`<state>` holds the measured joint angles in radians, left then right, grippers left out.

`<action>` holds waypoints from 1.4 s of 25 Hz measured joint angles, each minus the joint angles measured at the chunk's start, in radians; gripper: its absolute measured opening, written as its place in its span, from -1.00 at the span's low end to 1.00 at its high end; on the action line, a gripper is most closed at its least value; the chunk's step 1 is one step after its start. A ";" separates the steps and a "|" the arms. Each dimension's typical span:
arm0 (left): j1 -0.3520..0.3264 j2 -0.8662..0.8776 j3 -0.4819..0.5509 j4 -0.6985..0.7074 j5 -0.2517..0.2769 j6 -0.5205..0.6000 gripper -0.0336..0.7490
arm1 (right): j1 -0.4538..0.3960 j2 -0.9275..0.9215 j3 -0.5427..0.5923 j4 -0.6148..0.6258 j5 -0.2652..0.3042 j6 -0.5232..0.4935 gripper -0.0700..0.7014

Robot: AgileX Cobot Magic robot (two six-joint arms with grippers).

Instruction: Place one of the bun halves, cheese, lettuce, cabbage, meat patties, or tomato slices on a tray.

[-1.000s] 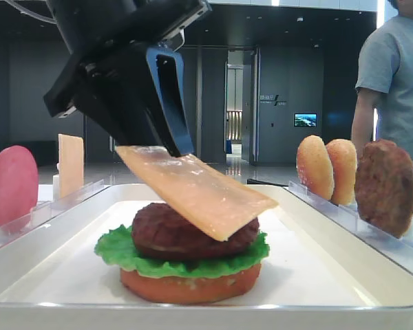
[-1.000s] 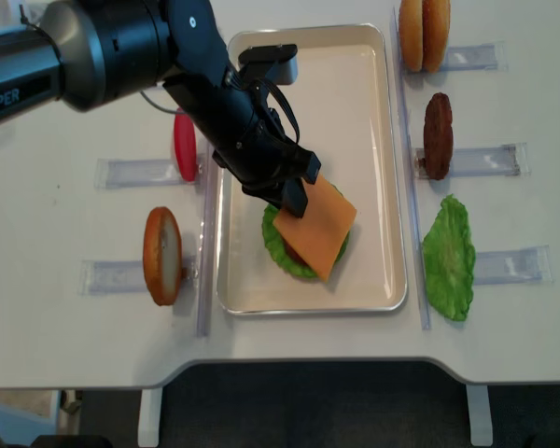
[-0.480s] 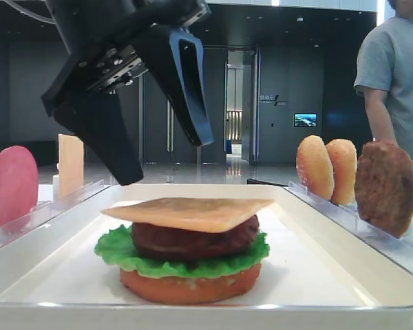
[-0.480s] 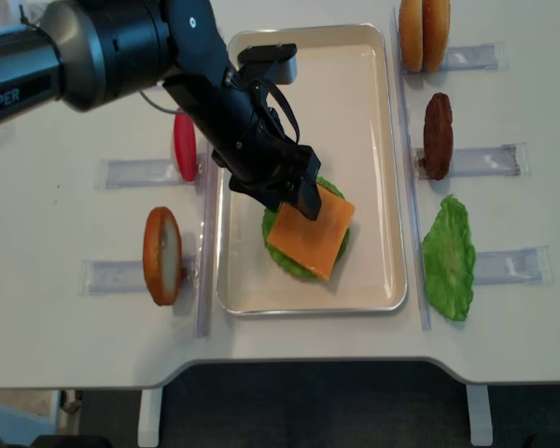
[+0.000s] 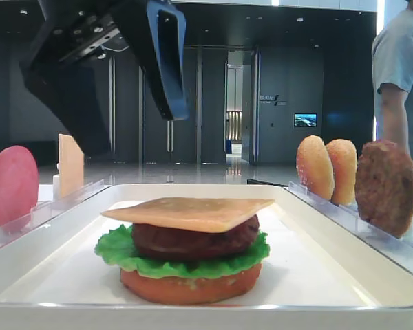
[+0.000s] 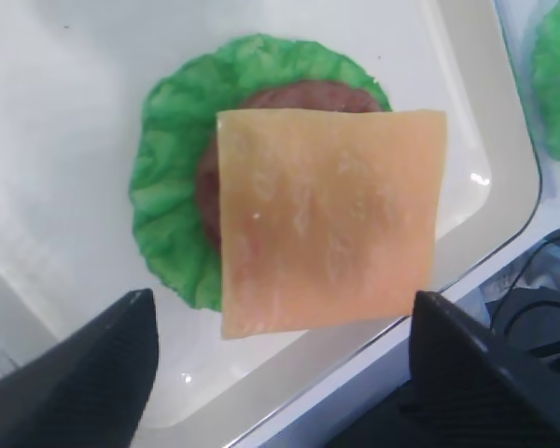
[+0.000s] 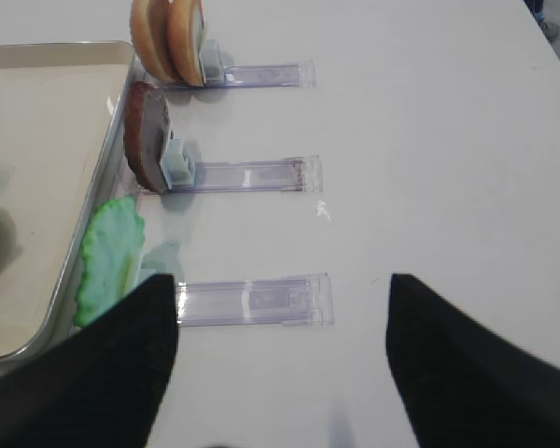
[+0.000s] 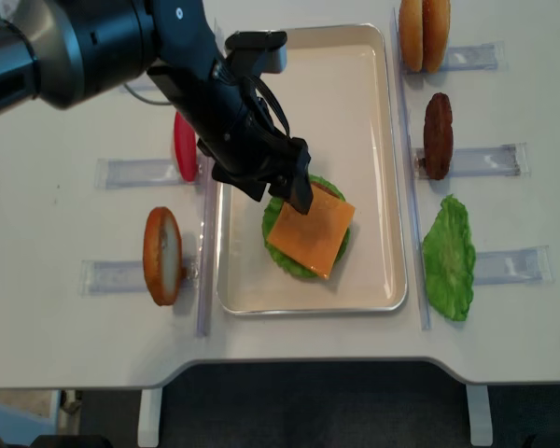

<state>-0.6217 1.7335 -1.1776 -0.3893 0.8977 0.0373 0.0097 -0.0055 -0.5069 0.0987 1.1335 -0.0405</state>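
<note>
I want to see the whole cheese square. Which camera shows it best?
The left wrist view: the flat pale orange cheese slice shows whole in it from straight above. The overhead view shows it smaller, the low side view only its edge, the right wrist view nothing.

Cheese (image 6: pixel 327 217): thin, smooth slice with a faint waxy sheen. Lettuce (image 6: pixel 173 210): crinkled, veined leaf surface, matt green, like moulded plastic. Meat patty (image 5: pixel 193 238) beneath the cheese: dark, rough, grainy. Tray (image 5: pixel 48 254): smooth white, semi-gloss, its rim catching highlights. At 3 o'clock of the tray, clear glossy plastic racks (image 7: pixel 247 175) hold speckled matt bun halves (image 5: pixel 327 169) and a coarse patty. Table (image 7: pixel 448 140): matt white. Left gripper (image 8: pixel 280 191): black, satin plastic-looking fingers.
</note>
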 joint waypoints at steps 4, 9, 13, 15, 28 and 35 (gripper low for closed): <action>0.000 -0.013 -0.053 0.108 0.075 -0.062 0.72 | 0.000 0.000 0.000 0.000 0.000 0.000 0.39; 0.001 -0.033 -0.116 0.216 0.169 -0.114 0.72 | 0.000 0.000 0.000 0.000 0.000 0.000 0.39; 0.017 -0.049 -0.157 0.295 0.247 -0.160 0.72 | 0.000 0.000 0.000 0.000 0.000 0.000 0.39; 0.020 -0.054 -0.172 0.346 0.293 -0.188 0.72 | 0.000 0.000 0.000 0.000 0.000 0.000 0.39; 0.090 -0.092 -0.195 0.389 0.321 -0.230 0.72 | 0.000 0.000 0.000 0.000 0.000 0.000 0.39; 0.263 -0.181 -0.195 0.399 0.323 -0.215 0.72 | 0.000 0.000 0.000 0.000 0.000 0.000 0.39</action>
<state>-0.3588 1.5528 -1.3724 0.0092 1.2208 -0.1774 0.0097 -0.0055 -0.5069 0.0987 1.1335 -0.0405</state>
